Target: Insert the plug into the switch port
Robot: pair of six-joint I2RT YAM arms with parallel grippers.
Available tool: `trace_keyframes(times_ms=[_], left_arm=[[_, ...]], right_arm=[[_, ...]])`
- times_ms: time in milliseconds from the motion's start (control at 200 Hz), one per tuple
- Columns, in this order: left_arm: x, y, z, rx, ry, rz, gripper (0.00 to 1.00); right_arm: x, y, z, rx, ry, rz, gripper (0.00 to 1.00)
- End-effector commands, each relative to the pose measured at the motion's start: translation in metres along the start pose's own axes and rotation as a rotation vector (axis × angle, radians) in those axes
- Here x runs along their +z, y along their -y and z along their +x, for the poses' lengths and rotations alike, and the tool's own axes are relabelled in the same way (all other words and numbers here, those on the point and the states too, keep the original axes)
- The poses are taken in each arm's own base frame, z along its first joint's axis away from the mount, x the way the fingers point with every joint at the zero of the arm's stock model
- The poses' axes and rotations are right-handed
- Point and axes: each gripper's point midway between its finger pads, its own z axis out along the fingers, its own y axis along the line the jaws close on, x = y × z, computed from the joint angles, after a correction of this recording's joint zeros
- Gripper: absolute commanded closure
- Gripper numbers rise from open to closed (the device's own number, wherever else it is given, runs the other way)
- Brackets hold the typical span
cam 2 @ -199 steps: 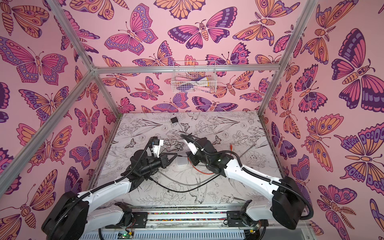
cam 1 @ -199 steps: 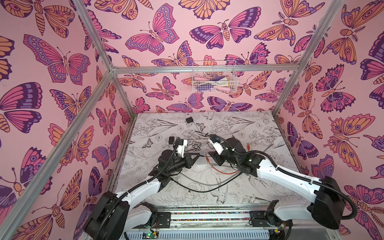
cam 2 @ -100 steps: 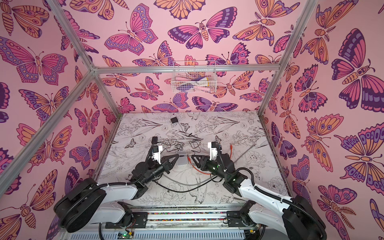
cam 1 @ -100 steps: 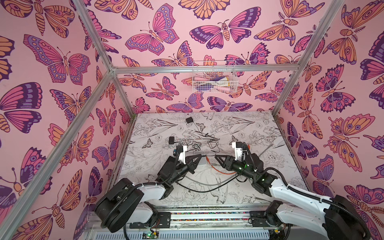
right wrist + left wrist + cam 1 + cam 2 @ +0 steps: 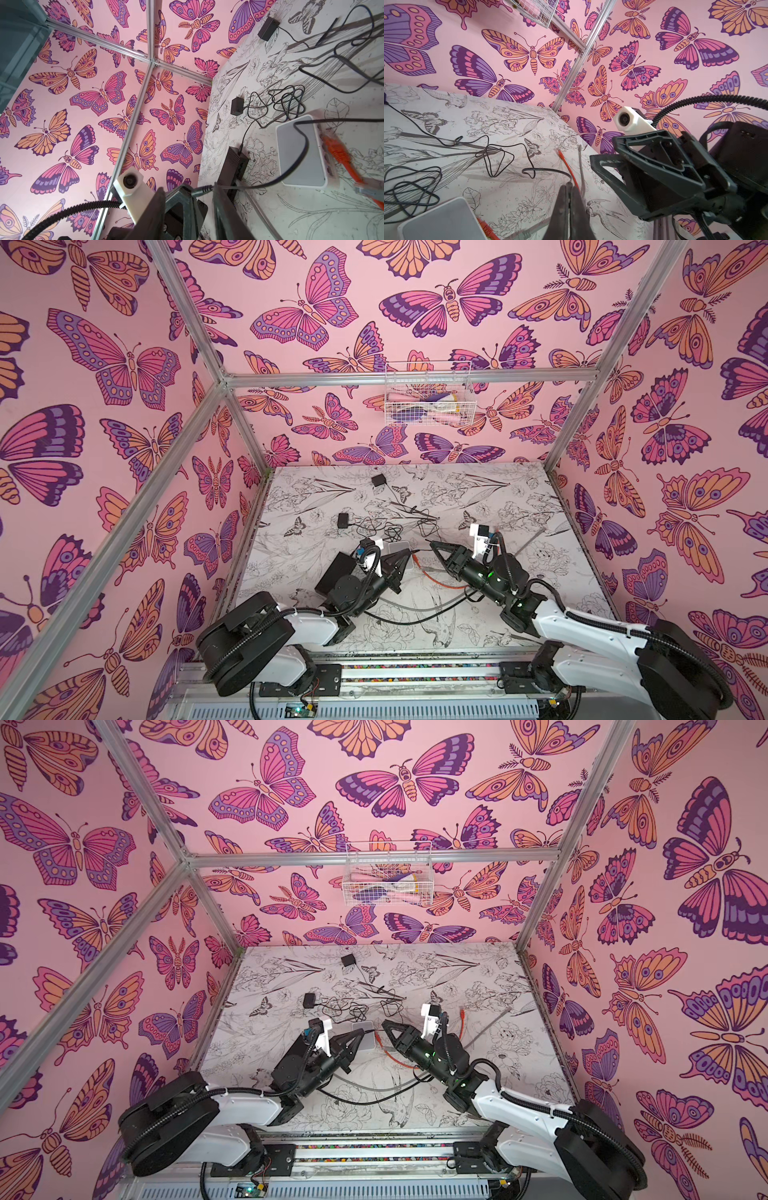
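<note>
Right gripper (image 5: 434, 545) retracted, left jaws pinching plug (image 5: 200, 189)

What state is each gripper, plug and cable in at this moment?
left gripper: shut on the black plug.
right gripper: open, gripping nothing.
black plug: held, not in any port.
orange cable: one end at the white switch, seating unclear.
grey cable: loose on the table.
black box: lying flat on the table.
</note>
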Motion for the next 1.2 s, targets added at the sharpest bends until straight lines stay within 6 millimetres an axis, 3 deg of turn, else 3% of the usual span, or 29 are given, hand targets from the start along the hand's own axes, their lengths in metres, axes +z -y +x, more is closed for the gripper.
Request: trace_keyframes(times_ms=[0, 225, 841, 1197], left_arm=[[0.002, 0.005, -0.023, 0.049, 0.096, -0.007, 1.00], [0.005, 0.011, -0.024, 0.076, 0.103, -0.006, 1.00], [0.004, 0.016, -0.017, 0.120, 0.097, -0.016, 1.00], [0.008, 0.017, -0.015, 0.127, 0.094, -0.020, 1.00]], right_arm=[[-0.001, -0.006, -0.004, 0.055, 0.038, 0.003, 0.58], [0.008, 0.001, 0.003, 0.090, -0.005, 0.084, 0.57], [0.035, -0.009, 0.010, 0.283, -0.027, -0.060, 0.62], [0.036, -0.012, 0.013, 0.303, -0.039, -0.076, 0.73]])
